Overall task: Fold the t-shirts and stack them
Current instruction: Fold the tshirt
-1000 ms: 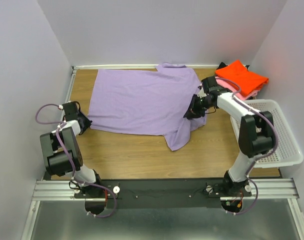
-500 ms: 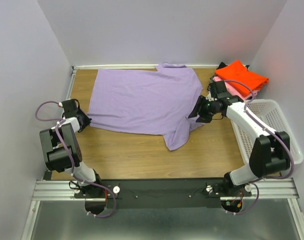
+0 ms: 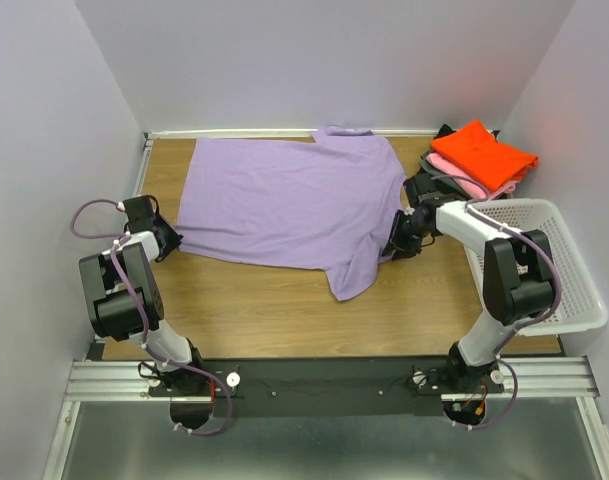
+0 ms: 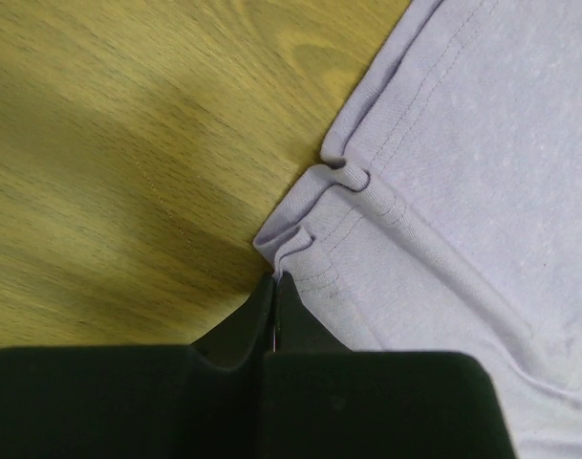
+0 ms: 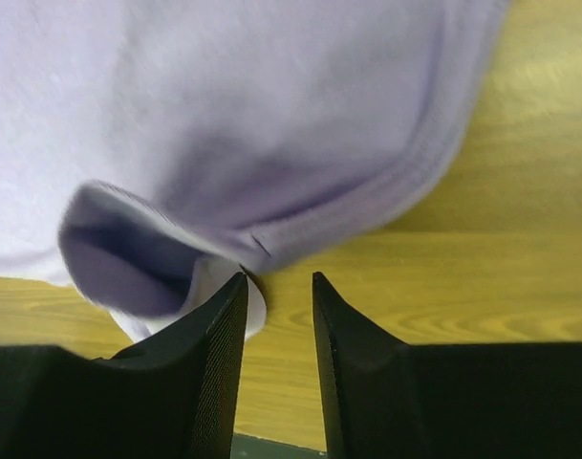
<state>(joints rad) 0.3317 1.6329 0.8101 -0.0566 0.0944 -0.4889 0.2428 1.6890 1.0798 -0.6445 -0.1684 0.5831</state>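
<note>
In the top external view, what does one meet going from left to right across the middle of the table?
Left black gripper, large lavender-purple cloth t-shirt, right black gripper, white plastic mesh basket.

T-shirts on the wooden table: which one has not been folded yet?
The large lavender-purple cloth t-shirt, spread flat across the table; the orange-red cloth t-shirt and pink cloth t-shirt lie folded, stacked at the far right.

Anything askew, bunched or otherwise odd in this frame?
Only the purple shirt: its hem corner is puckered where the left gripper pinches it, and its right edge is curled over beside the open right gripper.
</note>
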